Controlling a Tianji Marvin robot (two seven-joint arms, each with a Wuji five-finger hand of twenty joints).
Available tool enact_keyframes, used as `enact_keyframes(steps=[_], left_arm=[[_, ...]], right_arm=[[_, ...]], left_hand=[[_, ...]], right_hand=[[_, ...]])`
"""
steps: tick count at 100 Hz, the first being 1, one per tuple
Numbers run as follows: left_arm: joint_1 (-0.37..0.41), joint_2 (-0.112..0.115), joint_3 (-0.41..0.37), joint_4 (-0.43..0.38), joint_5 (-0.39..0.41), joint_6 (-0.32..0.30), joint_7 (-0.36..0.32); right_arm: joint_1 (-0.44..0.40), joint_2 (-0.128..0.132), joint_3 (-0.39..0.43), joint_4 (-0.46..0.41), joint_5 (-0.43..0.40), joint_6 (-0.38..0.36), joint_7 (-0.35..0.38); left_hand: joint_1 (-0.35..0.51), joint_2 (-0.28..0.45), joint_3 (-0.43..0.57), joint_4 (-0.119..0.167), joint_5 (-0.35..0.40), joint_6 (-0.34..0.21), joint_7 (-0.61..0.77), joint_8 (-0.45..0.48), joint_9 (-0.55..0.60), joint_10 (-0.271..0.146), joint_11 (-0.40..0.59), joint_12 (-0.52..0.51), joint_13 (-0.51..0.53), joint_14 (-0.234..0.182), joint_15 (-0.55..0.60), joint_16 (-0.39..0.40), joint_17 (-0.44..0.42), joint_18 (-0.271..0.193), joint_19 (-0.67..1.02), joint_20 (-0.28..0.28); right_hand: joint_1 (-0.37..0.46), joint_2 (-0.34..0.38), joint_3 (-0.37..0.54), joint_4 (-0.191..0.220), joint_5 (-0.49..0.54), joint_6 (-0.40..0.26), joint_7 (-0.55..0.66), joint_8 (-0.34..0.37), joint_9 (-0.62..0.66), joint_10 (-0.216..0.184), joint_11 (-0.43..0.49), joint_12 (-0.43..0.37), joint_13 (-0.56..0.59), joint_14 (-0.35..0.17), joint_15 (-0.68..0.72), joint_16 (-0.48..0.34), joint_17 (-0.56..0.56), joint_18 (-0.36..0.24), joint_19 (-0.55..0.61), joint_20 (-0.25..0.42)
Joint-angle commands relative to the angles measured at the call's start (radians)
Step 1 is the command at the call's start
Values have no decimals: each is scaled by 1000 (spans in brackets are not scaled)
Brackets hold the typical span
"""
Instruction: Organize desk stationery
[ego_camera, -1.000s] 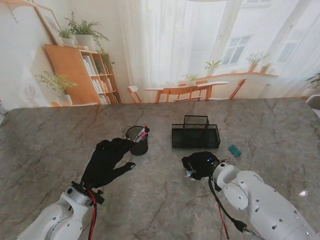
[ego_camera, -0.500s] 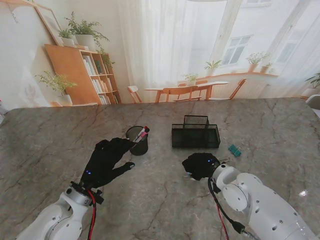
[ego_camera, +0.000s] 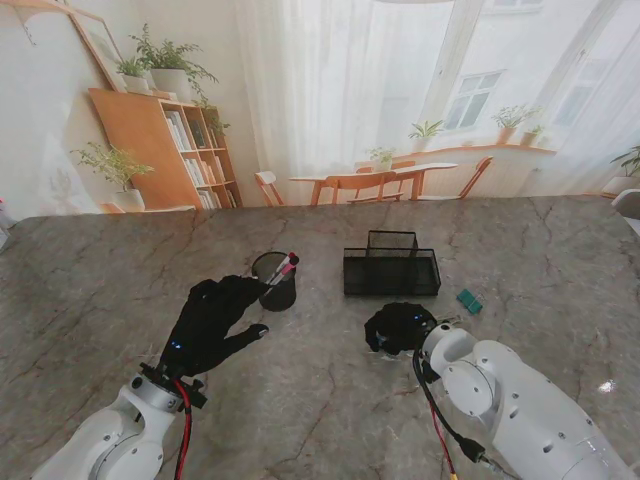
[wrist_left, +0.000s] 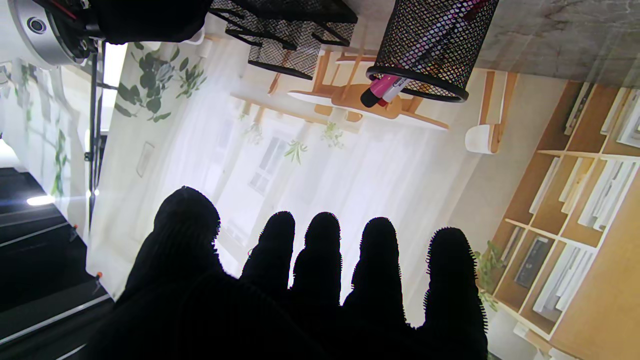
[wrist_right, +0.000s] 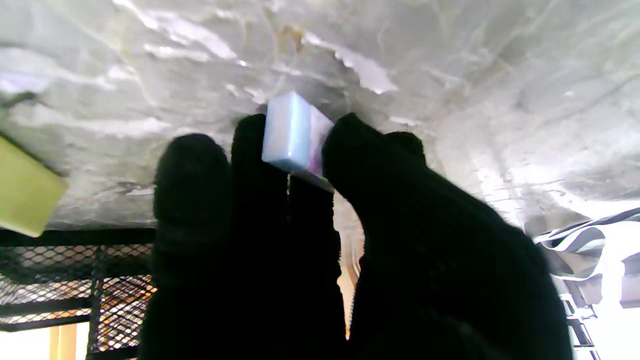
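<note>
Stationery from the stand's view: the right hand (ego_camera: 398, 328) has stayed low and still near the mesh tray (ego_camera: 391, 272) over the last second, suggesting a pickup under way; the green block (ego_camera: 469, 300) lies apart on the desk (ego_camera: 100, 280). Left wrist: the left hand (wrist_left: 300, 280) is spread, empty, near the pen cup (wrist_left: 430, 45). Right wrist: fingertips (wrist_right: 355, 145) clamp a pale eraser (wrist_right: 290, 131) against the desk.

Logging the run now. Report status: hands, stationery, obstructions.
Left hand open, beside pen cup. Right hand pinching pale blue eraser near the table. Mesh organizer just beyond; nothing seen in between.
</note>
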Motion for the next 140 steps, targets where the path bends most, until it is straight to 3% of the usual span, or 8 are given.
enact_keyframes(steps=[1,21,44,75,108,140], left_arm=[[6,-2,1,2,1,-2,4],[5,-2,2,3,2,-4,6],[5,-1,2,3,2,-4,6],[5,-1,2,3,3,-5,5],[2,0,5,3,5,-6,0],[-5,3,9,6,8,0,-15]], right_arm=[[-38,1,-12,52,-2,4,32],[-82,-21,34,-4,39,88,-19],[-171,-42,147,-155,56,215,-58],[-211,-47,293,-277,23,338,-24],[-110,-48,308,-224,23,457,12],[82,-58,193,-39,91,538,-4]], left_hand=[[25,71,-15,-68,16,-15,11,12,4,-15,1,10,12,-24,10,6,-6,2,8,18],[27,72,-15,-68,16,-13,12,14,3,-15,2,11,12,-23,10,6,-6,-1,9,18],[27,72,-15,-68,16,-12,12,15,3,-14,1,11,12,-23,10,6,-6,-1,9,18],[25,72,-16,-68,17,-12,12,16,4,-13,2,11,11,-24,10,6,-7,-1,10,17],[26,74,-15,-68,18,-14,12,17,4,-13,1,11,11,-24,9,6,-7,-1,10,17],[26,74,-15,-67,18,-13,12,17,3,-13,1,11,13,-24,10,6,-7,-1,9,17]], right_hand=[[145,54,81,30,46,2,-4,-7,140,-35,-153,-80,-4,12,-89,-6,16,-42,-5,-25],[137,27,122,17,93,-11,3,24,168,-60,-140,-82,13,13,-82,10,45,-31,-12,-34],[137,10,143,8,108,-11,4,35,177,-57,-133,-87,21,24,-86,19,59,-18,-16,-43],[146,0,147,3,117,8,-7,39,178,-41,-133,-87,24,39,-88,23,63,4,-9,-49],[150,12,135,3,108,13,-18,44,170,-37,-136,-85,20,40,-91,21,60,0,-6,-57],[150,43,104,11,85,10,-29,49,150,-45,-141,-86,7,22,-101,16,50,-30,-16,-70]])
